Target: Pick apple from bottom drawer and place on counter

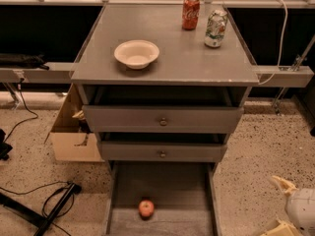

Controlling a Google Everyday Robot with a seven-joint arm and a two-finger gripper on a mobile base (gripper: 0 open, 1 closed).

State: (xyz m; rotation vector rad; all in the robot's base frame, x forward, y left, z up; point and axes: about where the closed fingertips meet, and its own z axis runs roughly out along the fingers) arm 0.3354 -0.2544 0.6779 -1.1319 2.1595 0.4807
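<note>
The small red apple (145,208) lies in the open bottom drawer (167,181), near its front and a little left of the middle. The grey counter (172,58) tops the cabinet above it. My gripper (273,202) is low at the right edge of the camera view, over the speckled floor to the right of the drawer and well apart from the apple. Its two pale fingers (282,185) stand spread apart with nothing between them. Most of the gripper body is cut off by the frame edge.
On the counter stand a white bowl (137,53), a red soda can (191,13) and a white-green can (215,28). The two upper drawers (162,119) are slightly pulled out. A cardboard box (74,139) and black cables (49,208) lie on the floor at the left.
</note>
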